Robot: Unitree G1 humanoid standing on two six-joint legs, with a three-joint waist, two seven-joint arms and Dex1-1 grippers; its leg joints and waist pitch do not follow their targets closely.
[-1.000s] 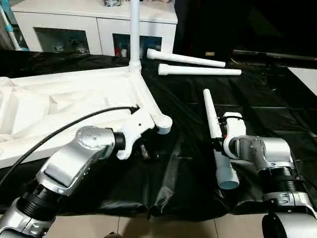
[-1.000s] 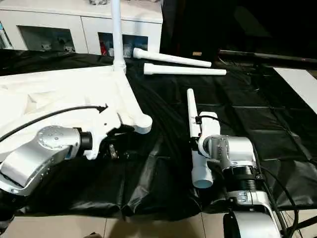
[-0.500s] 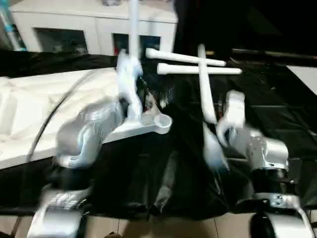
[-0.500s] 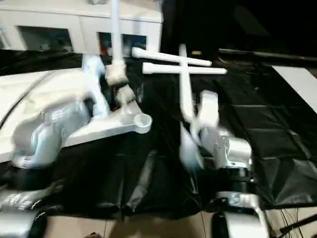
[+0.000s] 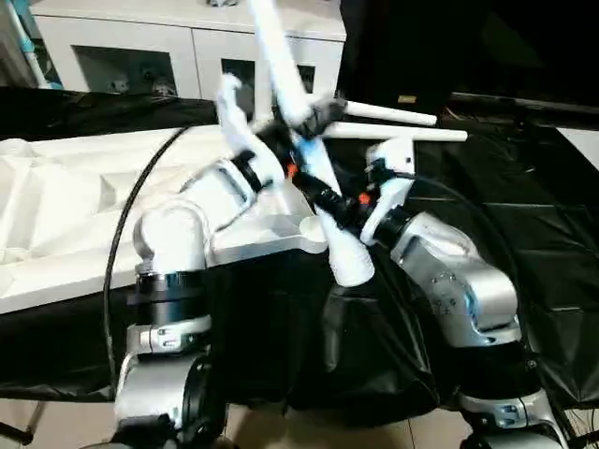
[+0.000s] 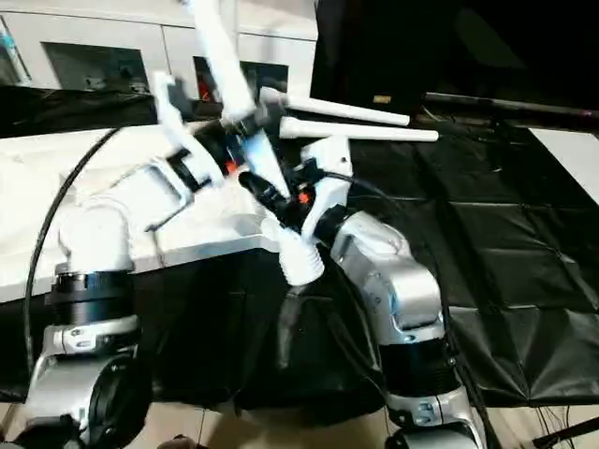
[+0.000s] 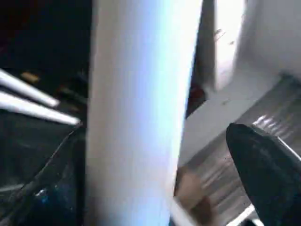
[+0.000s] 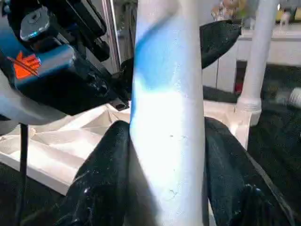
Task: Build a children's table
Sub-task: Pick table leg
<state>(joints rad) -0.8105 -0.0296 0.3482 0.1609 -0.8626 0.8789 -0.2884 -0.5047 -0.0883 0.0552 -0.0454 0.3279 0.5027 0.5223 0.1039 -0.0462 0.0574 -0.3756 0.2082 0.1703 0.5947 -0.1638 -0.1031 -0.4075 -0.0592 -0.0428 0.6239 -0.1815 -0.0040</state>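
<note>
The white tabletop (image 5: 84,196) lies upside down at the left, ribs up, its near corner socket (image 5: 314,232) empty. One leg (image 8: 257,52) stands upright in the far corner socket. My right gripper (image 8: 167,127) is shut on another white leg (image 5: 346,257), which it holds tilted in the air above that near corner, thick end down. My left gripper (image 5: 304,122) is higher up on the same leg with a finger on each side; one black finger (image 7: 263,165) stands a little off the tube. Two more legs (image 5: 412,134) lie on the cloth behind.
A black cloth (image 5: 524,215) covers the work surface. A white cabinet with glass doors (image 5: 122,47) stands behind the tabletop. A black cable (image 5: 122,234) loops from my left arm over the tabletop. Bare floor shows at the near edge.
My right gripper has lifted the leg off the cloth and tilted it up over the near corner. My left arm has swung up from beside that corner to the leg's upper part.
</note>
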